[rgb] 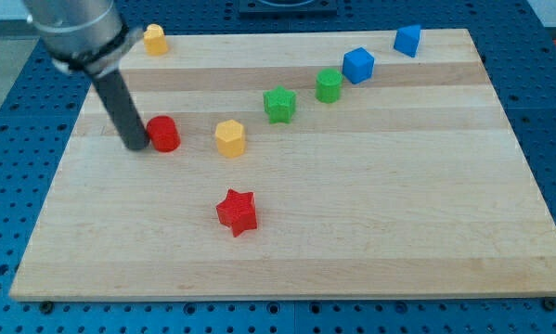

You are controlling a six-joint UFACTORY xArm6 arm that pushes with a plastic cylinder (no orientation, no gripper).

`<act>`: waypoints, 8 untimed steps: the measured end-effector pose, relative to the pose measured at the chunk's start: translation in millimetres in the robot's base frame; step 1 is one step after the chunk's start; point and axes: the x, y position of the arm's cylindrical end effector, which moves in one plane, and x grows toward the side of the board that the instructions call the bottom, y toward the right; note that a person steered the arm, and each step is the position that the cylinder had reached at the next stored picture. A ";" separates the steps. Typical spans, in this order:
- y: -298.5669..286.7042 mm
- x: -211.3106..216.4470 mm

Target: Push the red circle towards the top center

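The red circle (164,134) lies on the wooden board (370,213) at the view's left, about mid-height. My tip (136,146) rests right against its left side, touching or nearly touching it. The dark rod rises from the tip up and to the left, toward the view's top left corner.
A yellow hexagon (230,138) lies just right of the red circle. A red star (238,211) lies below it. A green star (279,104), a green cylinder (329,84), a blue cube (358,65) and another blue block (407,40) run diagonally up right. A yellow block (154,39) sits at the top left.
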 end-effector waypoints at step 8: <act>11.8 1.9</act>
